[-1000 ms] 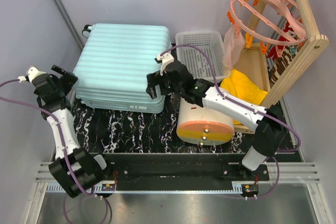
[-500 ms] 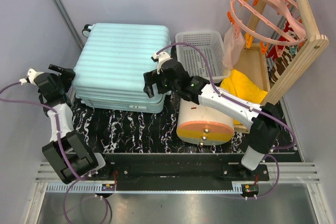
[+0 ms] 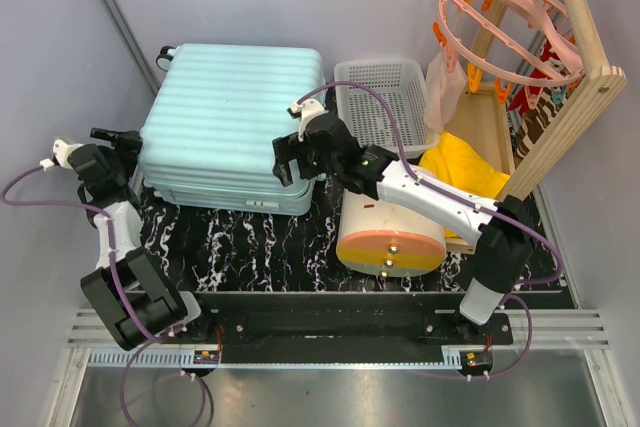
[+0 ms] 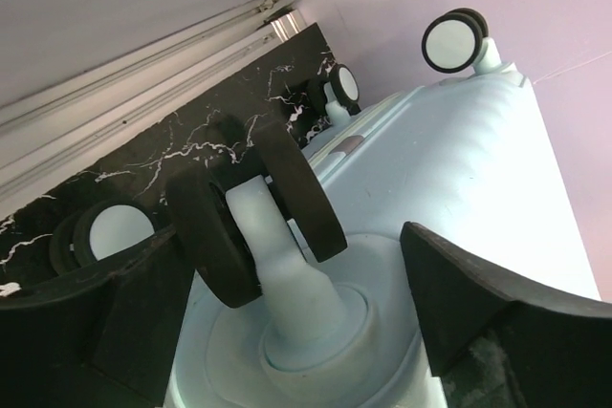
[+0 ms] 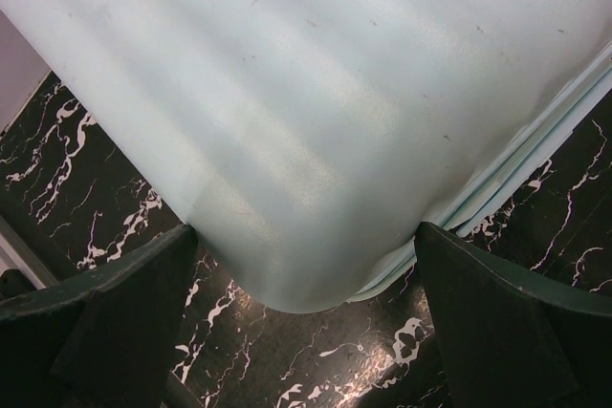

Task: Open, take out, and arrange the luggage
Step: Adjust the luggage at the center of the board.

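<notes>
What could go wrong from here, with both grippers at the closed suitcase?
1. The left gripper has open jaws straddling a caster wheel. It can swivel or roll, so a pinch there may slip.
2. The right gripper is open around the smooth, rounded near corner of the luggage and may slide off instead of gripping.
3. The cream cylinder lies right beside the luggage, so dragging it could knock the cylinder.

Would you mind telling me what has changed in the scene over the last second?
The left hand turned and edged slightly forward, open around a wheel at the luggage's near left corner. The right hand barely moved at the near right corner, open. Nothing was taken or released. The luggage stayed shut; it, the basket and the cylinder kept their places.
</notes>
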`<state>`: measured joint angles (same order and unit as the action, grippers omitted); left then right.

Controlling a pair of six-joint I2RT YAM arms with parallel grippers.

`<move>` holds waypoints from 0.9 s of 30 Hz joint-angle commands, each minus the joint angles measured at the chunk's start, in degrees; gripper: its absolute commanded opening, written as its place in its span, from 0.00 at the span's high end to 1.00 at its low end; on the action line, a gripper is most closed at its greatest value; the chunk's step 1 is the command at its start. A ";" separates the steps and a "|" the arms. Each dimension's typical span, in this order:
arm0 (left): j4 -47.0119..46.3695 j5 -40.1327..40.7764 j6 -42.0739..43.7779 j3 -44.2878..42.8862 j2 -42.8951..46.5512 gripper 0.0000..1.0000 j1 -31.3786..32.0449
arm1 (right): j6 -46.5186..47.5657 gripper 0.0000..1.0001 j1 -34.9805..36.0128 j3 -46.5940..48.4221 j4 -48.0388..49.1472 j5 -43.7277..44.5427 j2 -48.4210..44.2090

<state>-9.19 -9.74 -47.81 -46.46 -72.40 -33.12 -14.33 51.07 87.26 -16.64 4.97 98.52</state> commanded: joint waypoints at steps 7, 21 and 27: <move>-3.11 -7.31 -1.93 1.28 -1.60 0.55 0.52 | 1.67 0.01 0.70 -0.86 3.63 10.32 4.31; -3.82 -5.03 -3.08 7.25 8.41 1.00 0.78 | 6.42 0.00 4.65 -6.58 10.49 9.26 0.97; -3.12 -3.98 -3.25 10.68 14.82 1.00 1.04 | 5.10 0.00 5.62 -10.53 11.89 9.09 -0.78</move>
<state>-12.14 -5.28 -58.00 -38.09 -64.20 -34.13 -9.54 55.20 80.34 -8.58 13.34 95.77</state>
